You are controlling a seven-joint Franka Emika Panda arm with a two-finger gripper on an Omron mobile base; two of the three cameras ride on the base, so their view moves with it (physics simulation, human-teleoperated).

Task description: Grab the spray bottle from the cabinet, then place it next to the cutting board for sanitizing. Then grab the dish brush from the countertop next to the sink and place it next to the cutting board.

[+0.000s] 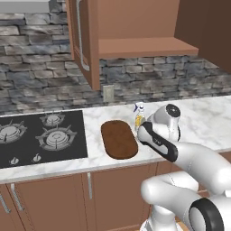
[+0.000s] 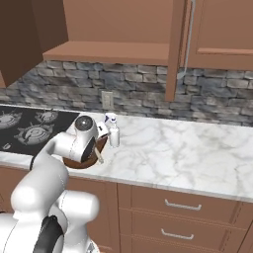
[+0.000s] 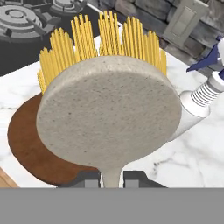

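My gripper (image 3: 111, 178) is shut on the thin handle of the dish brush (image 3: 109, 118), whose pale round head and yellow bristles loom large in the hand view. The brush hangs over the right end of the dark brown cutting board (image 3: 30, 151), just above the countertop (image 1: 203, 119). The spray bottle (image 1: 139, 116) stands upright on the marble at the board's far right corner, close beside the brush; it also appears as the spray bottle (image 3: 199, 103) at the right of the hand view. My wrist covers most of the cutting board (image 2: 85, 163) in the right base view. The cabinet (image 1: 140, 45) is open overhead.
A black stovetop (image 1: 40, 137) lies left of the board. A wall outlet (image 1: 108, 93) sits on the stone backsplash behind it. The open cabinet door (image 1: 83, 40) juts out above the board's left side. White marble stretches away to the right (image 2: 188, 153).
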